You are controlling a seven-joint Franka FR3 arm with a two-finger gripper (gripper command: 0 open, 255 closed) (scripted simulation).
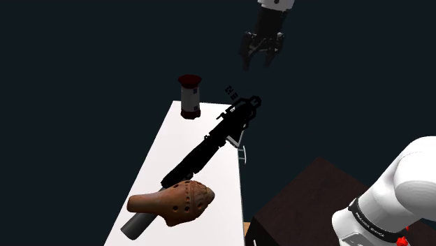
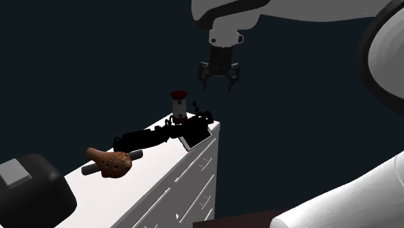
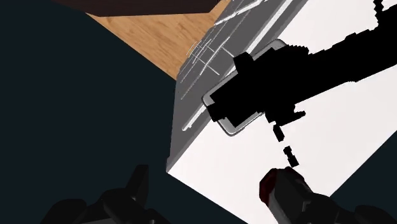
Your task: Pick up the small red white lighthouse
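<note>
Red-capped white lighthouse (image 1: 189, 98) stands upright at the far end of the white cabinet top (image 1: 164, 147). I see my gripper (image 1: 258, 63) hanging well above that end, fingers apart.

Dim overall, with a near-black blue backdrop almost swallowing the dark tool (image 1: 257, 61) save for faint grey glints on its knuckles. Brightest on the white table (image 1: 182, 136) below the tool: flat, even white across the top, greyer on the drawer front (image 2: 194, 175). Pure flat black on the long black object (image 1: 206, 147) under the tool. Softly lit from above on the brown rounded object (image 1: 178, 201) far from the tool, paler on top and darker beneath. Warm, even light on the wooden floor (image 3: 146, 32) beyond the table's edge.
</note>
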